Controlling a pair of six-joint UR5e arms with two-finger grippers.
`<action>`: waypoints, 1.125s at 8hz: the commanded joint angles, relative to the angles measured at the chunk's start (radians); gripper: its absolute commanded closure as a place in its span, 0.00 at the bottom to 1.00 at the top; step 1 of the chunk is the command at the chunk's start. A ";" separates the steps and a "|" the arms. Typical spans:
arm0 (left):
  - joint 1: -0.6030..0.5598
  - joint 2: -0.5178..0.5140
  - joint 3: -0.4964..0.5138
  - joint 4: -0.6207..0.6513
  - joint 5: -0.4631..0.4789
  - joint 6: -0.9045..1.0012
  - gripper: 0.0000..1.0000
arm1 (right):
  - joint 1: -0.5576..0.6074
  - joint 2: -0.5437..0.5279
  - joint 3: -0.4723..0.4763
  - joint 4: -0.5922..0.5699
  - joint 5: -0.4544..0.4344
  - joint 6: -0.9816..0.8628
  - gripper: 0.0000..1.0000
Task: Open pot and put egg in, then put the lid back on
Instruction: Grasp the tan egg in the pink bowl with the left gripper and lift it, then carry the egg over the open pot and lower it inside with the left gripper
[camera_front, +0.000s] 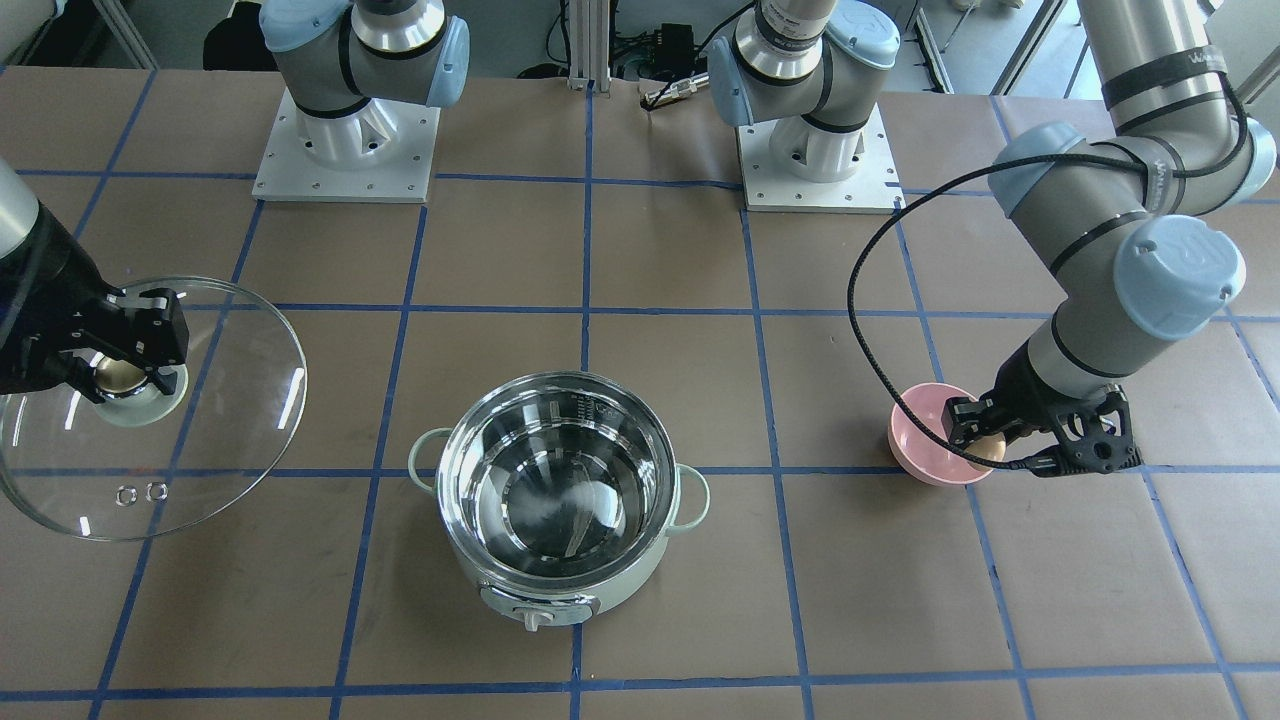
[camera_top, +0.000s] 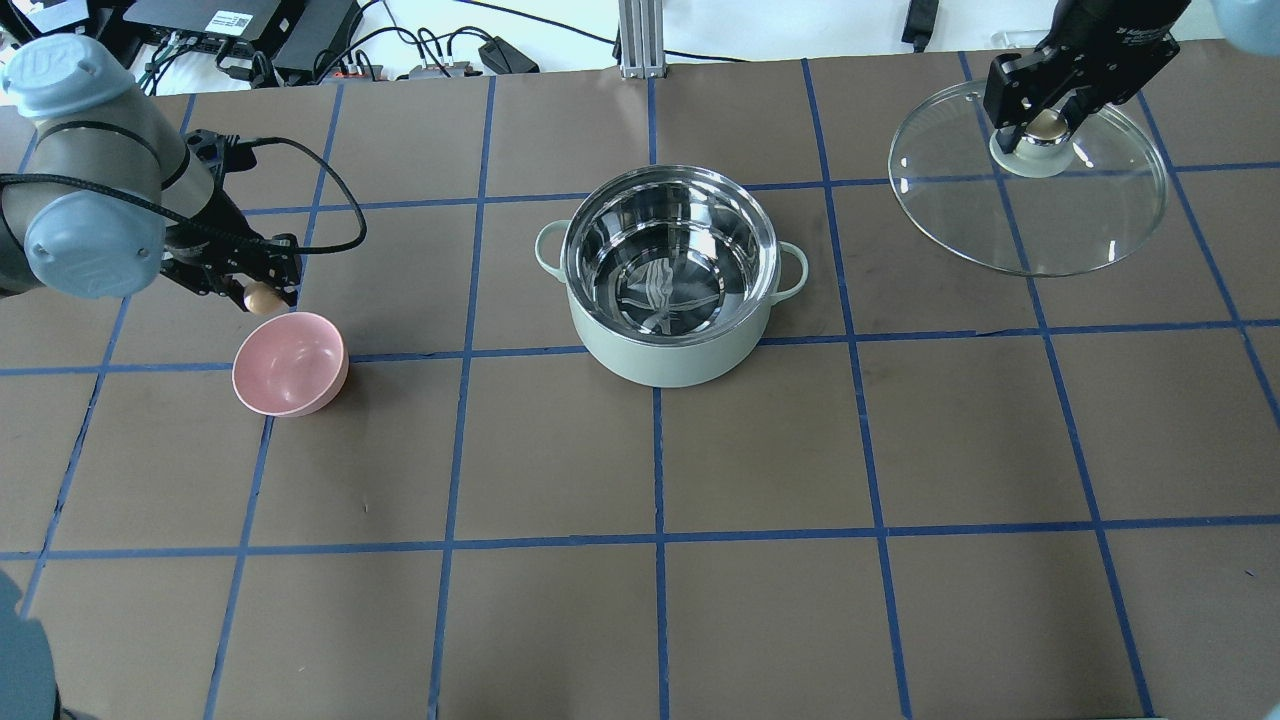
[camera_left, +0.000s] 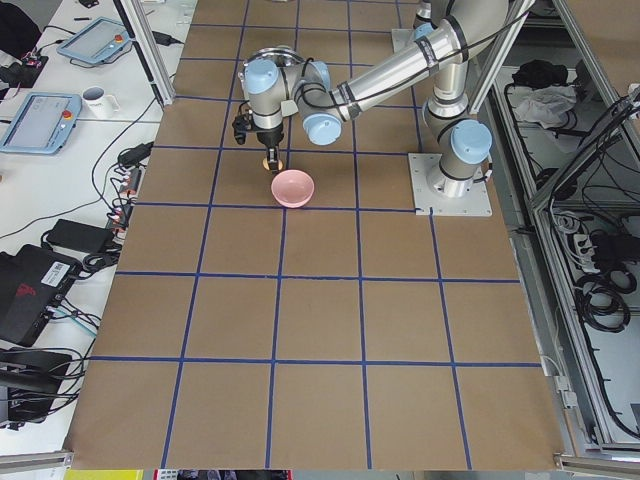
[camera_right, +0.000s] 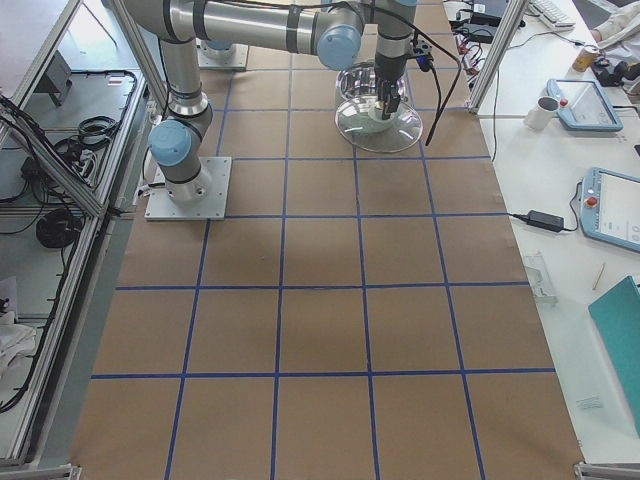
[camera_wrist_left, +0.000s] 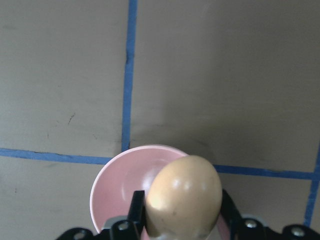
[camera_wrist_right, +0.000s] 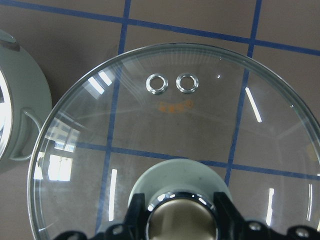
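Note:
The mint-green pot (camera_top: 660, 362) stands open at the table's middle, its steel inside empty; it also shows in the front view (camera_front: 640, 578). My left gripper (camera_top: 262, 292) is shut on the tan egg (camera_top: 263, 297) and holds it just above the pink bowl's far rim. The left wrist view shows the egg (camera_wrist_left: 184, 197) between the fingers. My right gripper (camera_top: 1043, 118) is shut on the beige knob of the glass lid (camera_top: 1050, 225). It holds the lid off to the pot's right; the right wrist view shows the lid (camera_wrist_right: 175, 130) and its two vent holes.
The empty pink bowl (camera_top: 290, 365) sits left of the pot, under the egg. Both arm bases (camera_front: 345, 150) stand at the robot's edge of the table. Brown table surface with blue tape lines lies between bowl and pot.

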 joint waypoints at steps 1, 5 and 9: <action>-0.195 0.033 0.106 -0.020 -0.006 -0.098 0.65 | 0.000 0.001 0.000 0.000 -0.006 0.001 1.00; -0.436 0.007 0.193 0.056 -0.011 -0.187 0.59 | 0.000 0.002 0.005 -0.002 -0.003 -0.002 1.00; -0.645 -0.136 0.216 0.198 -0.008 -0.362 0.61 | 0.000 0.007 0.005 -0.002 -0.003 -0.002 1.00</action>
